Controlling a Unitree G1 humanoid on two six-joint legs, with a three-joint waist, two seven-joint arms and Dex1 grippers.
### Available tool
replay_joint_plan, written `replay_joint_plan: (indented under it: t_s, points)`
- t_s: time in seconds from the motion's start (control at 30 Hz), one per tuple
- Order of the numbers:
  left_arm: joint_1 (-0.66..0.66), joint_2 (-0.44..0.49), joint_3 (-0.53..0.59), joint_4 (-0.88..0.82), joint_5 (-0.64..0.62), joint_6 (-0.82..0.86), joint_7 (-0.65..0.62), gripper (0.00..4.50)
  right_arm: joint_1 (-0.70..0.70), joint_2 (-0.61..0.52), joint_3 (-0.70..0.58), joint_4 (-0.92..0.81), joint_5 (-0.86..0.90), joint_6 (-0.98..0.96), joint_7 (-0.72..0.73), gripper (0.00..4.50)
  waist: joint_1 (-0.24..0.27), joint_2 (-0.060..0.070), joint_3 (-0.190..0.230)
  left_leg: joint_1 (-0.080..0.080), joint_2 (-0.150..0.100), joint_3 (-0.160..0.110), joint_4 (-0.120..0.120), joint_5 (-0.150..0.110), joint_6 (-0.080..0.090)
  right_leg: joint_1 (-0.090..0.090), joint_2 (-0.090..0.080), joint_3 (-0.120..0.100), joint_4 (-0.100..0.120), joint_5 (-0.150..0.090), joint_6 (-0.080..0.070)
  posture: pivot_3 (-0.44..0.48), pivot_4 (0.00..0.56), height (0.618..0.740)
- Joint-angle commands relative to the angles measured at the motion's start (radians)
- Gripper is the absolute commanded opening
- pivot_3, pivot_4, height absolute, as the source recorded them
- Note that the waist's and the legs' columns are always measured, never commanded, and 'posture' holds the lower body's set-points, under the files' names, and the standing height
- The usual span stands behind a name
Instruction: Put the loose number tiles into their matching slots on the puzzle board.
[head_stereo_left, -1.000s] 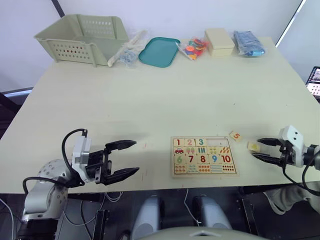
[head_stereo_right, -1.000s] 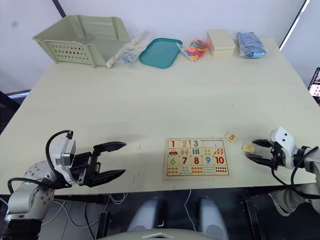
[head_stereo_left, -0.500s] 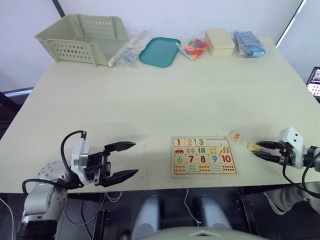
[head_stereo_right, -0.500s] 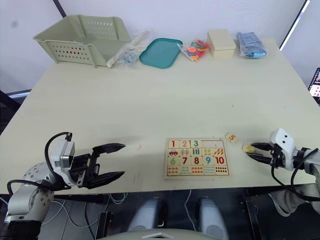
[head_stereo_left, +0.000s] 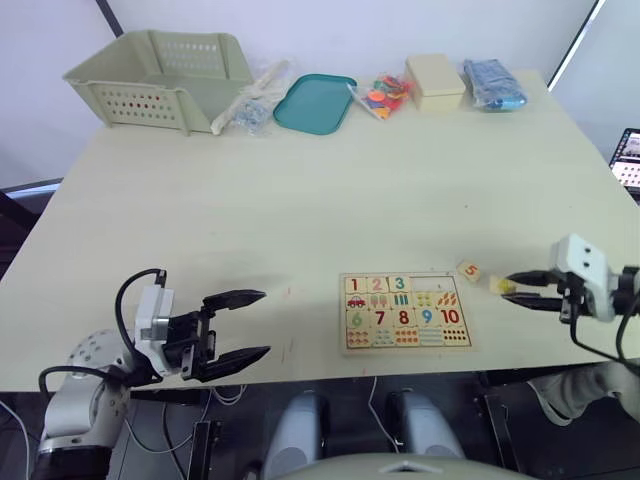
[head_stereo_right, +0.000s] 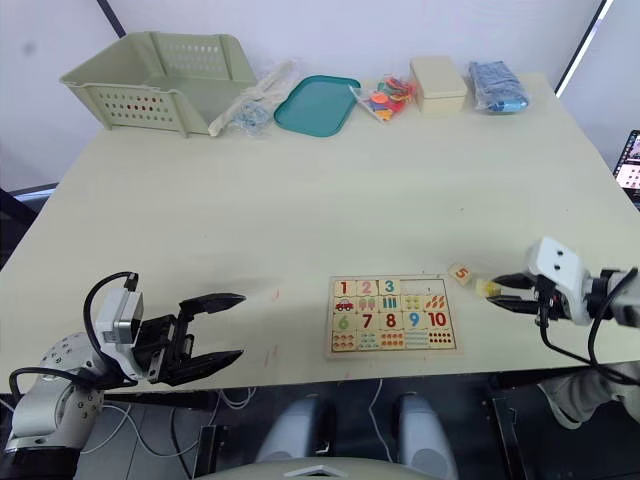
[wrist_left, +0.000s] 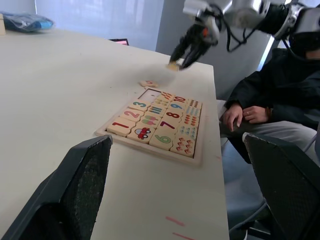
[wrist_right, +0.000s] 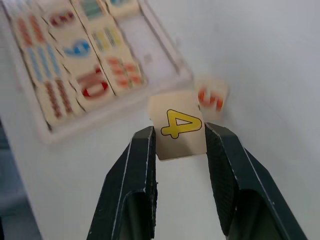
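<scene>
The pale-wood puzzle board (head_stereo_left: 405, 311) lies near the table's front edge, with tiles 1, 2 and 3 seated in its top row and two bare slots (head_stereo_left: 438, 285) at that row's right end. A loose tile printed 5 (head_stereo_left: 470, 270) rests on the table just off the board's right top corner. My right gripper (head_stereo_left: 512, 283) hovers to the right of the board, shut on the tile with a yellow 4 (wrist_right: 178, 125), lifted off the table. My left gripper (head_stereo_left: 255, 325) stands open, well left of the board, holding nothing.
Along the table's far edge stand a pale green basket (head_stereo_left: 160, 75), a teal tray (head_stereo_left: 315, 102), bags of small parts (head_stereo_left: 380, 95), a cream box (head_stereo_left: 434, 80) and a blue packet (head_stereo_left: 492, 84). A seated person (wrist_left: 272, 95) shows beyond the table's right side.
My right gripper has closed on the 4 tile, lifted it off the table and carried it a little toward the board. The left arm has barely shifted.
</scene>
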Motion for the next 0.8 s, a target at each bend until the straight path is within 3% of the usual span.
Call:
replay_joint_plan:
  t_s: [0.03,0.17,0.33,0.57,0.8]
  points:
    - [0.009,-0.002,0.030,0.015,-0.006,-0.031,-0.022,4.50,-0.122,-0.072,0.048,-0.171,0.062,0.222,-0.034,0.85,0.001,0.000,0.000,0.000,0.000,0.000,0.000,0.000,0.000,0.000,0.000,0.000,0.000,0.000,0.000,0.000,0.150,0.740]
    - [0.007,-0.005,0.032,0.035,-0.004,-0.045,-0.034,4.50,-0.371,-0.124,0.217,-0.265,0.081,0.458,-0.037,0.85,0.000,0.002,0.001,0.000,0.002,-0.001,0.001,0.000,0.000,-0.002,-0.002,0.001,0.000,-0.001,-0.002,0.000,0.150,0.740]
    - [-0.006,-0.004,0.036,0.037,-0.015,-0.037,-0.035,4.50,-0.674,-0.089,0.520,-0.244,-0.039,0.585,-0.013,0.85,0.001,0.001,0.002,-0.002,0.002,-0.002,0.000,0.000,0.000,-0.004,-0.003,0.000,0.000,-0.001,-0.002,0.000,0.150,0.740]
    - [-0.005,-0.013,0.062,0.019,-0.046,-0.021,-0.021,4.50,-0.836,-0.012,0.722,-0.145,-0.165,0.565,0.029,0.85,-0.003,0.001,0.002,-0.003,0.002,-0.001,0.000,0.000,0.000,-0.004,-0.004,0.000,0.000,-0.001,-0.002,0.000,0.150,0.740]
    - [0.007,-0.027,0.080,0.008,-0.050,-0.021,0.007,4.50,-0.855,0.060,0.805,-0.048,-0.251,0.514,0.056,0.85,-0.002,0.001,0.002,-0.003,0.001,-0.002,0.000,0.000,0.000,-0.004,-0.004,0.000,0.000,0.000,0.000,0.000,0.150,0.740]
